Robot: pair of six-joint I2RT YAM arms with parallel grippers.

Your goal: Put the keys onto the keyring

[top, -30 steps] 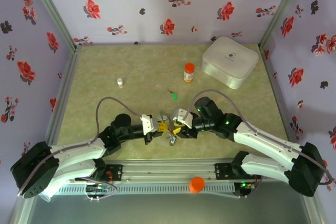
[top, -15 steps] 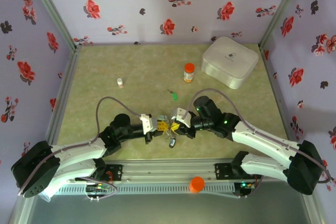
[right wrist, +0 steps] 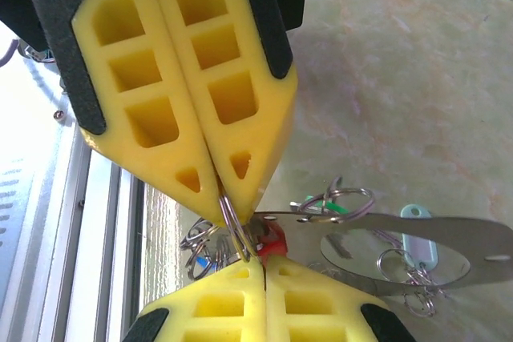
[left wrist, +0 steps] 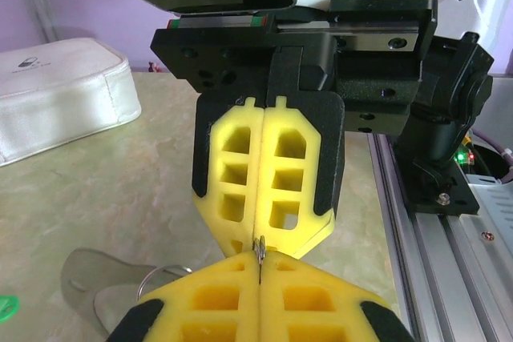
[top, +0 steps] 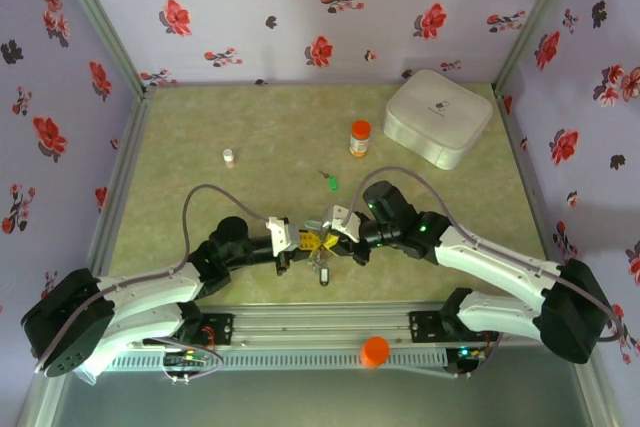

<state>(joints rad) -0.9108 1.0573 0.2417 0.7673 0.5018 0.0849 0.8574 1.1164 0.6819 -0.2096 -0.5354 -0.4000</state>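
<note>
**Two grippers, one ring**

Both grippers are pressed shut, tip to tip. The left gripper (right wrist: 218,202) and right gripper (right wrist: 263,266) each pinch the keyring (right wrist: 230,223) over the near side of the table (top: 200,137). I see it almost edge-on, its long axis running from tip to tip. Keys (right wrist: 274,239) dangle beneath.

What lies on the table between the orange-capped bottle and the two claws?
In the top view, one loose green-tagged key lies between the orange-capped bottle and the left claw and right claw; otherwise that stretch is bare.
</note>
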